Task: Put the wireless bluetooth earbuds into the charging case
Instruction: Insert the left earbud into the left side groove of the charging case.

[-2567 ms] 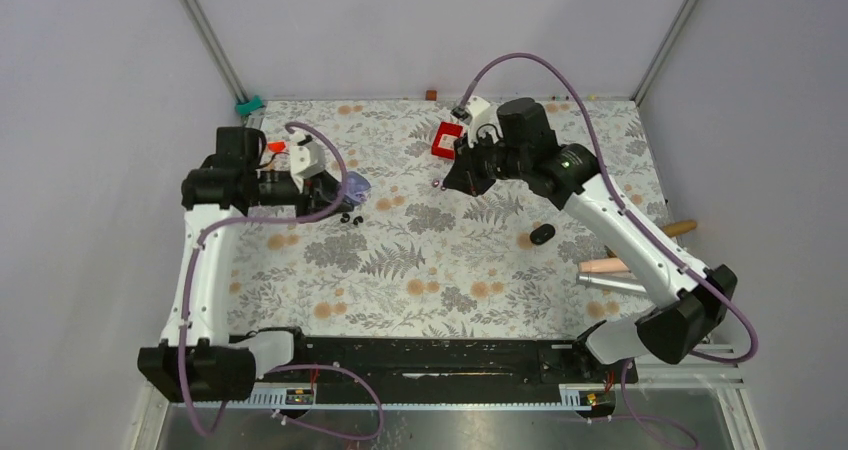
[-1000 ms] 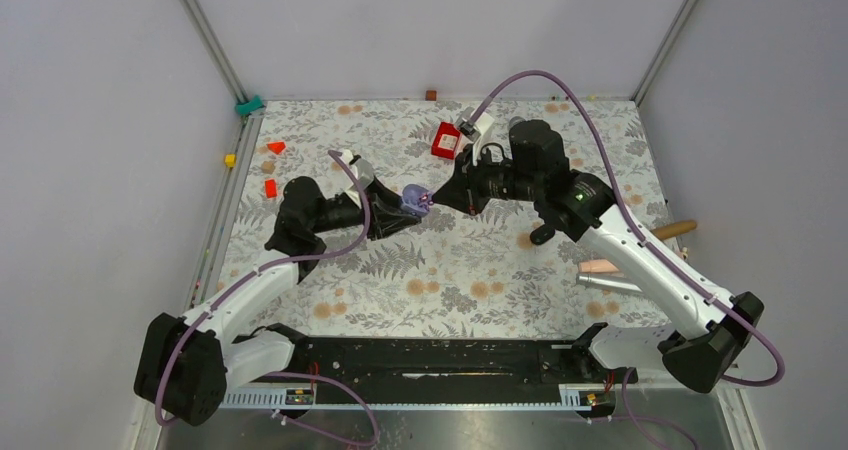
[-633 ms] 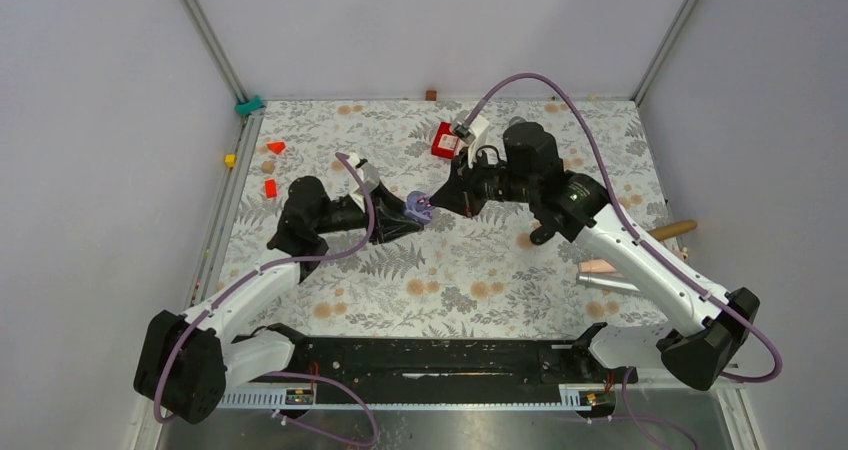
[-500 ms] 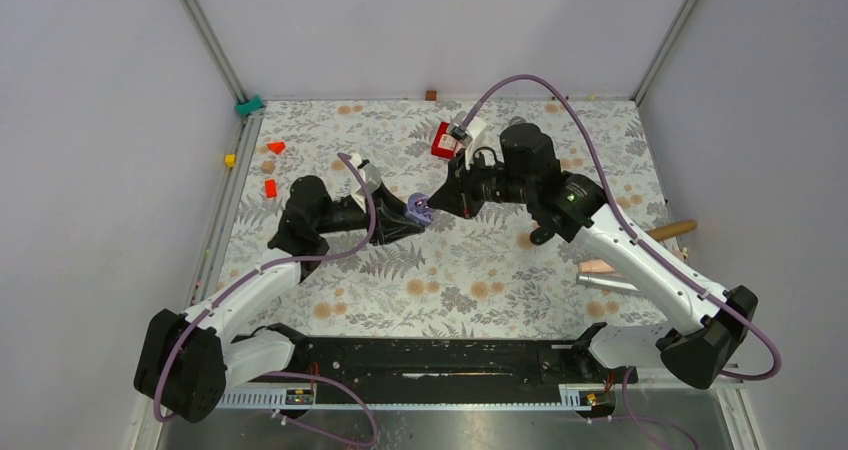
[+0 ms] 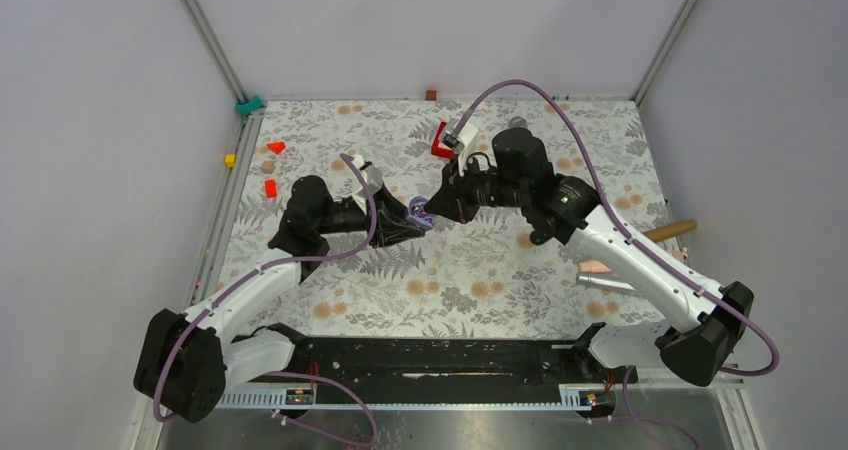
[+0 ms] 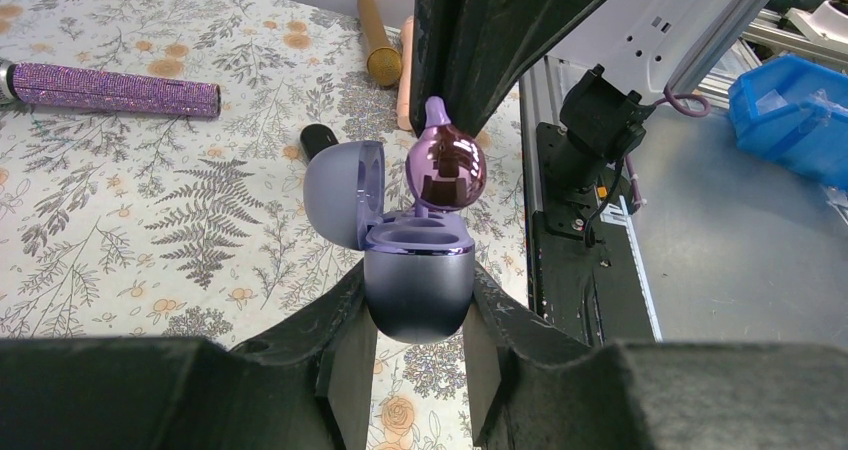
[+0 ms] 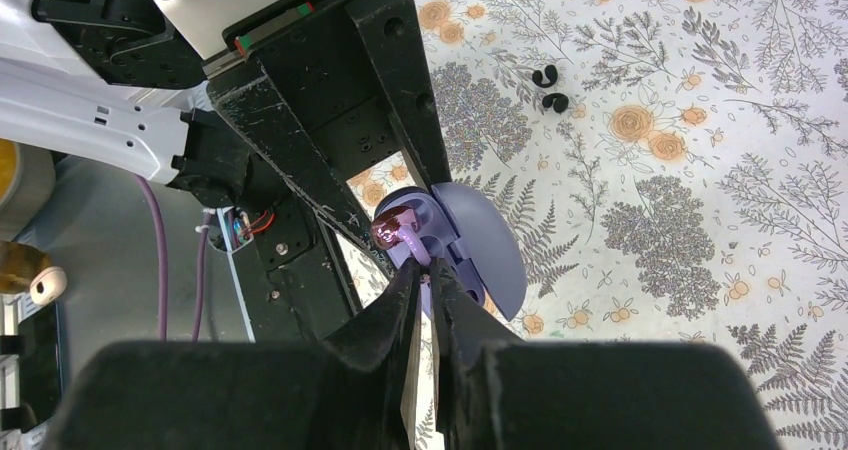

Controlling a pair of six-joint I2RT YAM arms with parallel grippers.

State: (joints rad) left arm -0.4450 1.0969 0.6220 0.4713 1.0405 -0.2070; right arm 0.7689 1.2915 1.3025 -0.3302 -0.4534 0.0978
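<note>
My left gripper (image 6: 417, 288) is shut on the lavender-grey charging case (image 6: 416, 292), holding it upright above the cloth with its lid (image 6: 340, 190) swung open to the left. A glossy purple earbud (image 6: 450, 168) hangs just over the case's right socket, pinched by its stem in my shut right gripper (image 7: 425, 270). In the right wrist view the earbud (image 7: 398, 232) sits at the case's rim (image 7: 480, 245). In the top view the two grippers meet at the case (image 5: 422, 213), left gripper (image 5: 412, 220) and right gripper (image 5: 438, 208). Two tiny black buds (image 7: 548, 87) lie on the cloth.
A purple glitter microphone (image 6: 115, 87), a black oval object (image 6: 317, 138) and a gold-headed microphone (image 6: 378, 55) lie on the floral cloth. A red block (image 5: 438, 140) and small red pieces (image 5: 270, 187) sit at the back. A wooden handle (image 5: 672, 230) lies right.
The left gripper has carried the case to mid-table and the right gripper has brought the earbud there. Over the last second the right gripper has edged left and down onto the open case.
</note>
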